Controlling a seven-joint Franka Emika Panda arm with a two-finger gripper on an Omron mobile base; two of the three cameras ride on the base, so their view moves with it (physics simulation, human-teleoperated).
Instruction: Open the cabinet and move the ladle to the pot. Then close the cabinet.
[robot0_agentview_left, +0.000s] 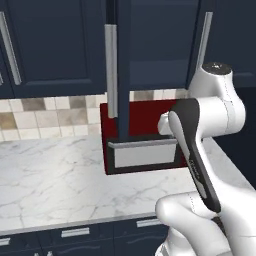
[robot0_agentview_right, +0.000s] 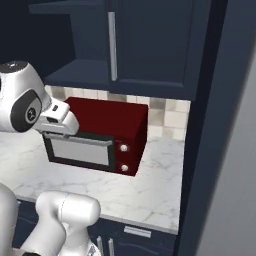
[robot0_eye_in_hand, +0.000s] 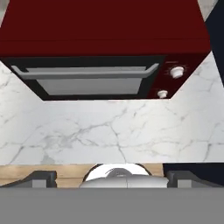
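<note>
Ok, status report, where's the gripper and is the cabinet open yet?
Gripper open, empty, hovering over the marble counter. Cabinet open, handle not held. Red microwave sits below it.

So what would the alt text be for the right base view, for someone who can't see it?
A dark red microwave with a grey window and two white knobs sits on a white marble counter below a navy wall cabinet with a slim silver handle. The robot's white arm reaches in from the left, in front of the microwave.
</note>
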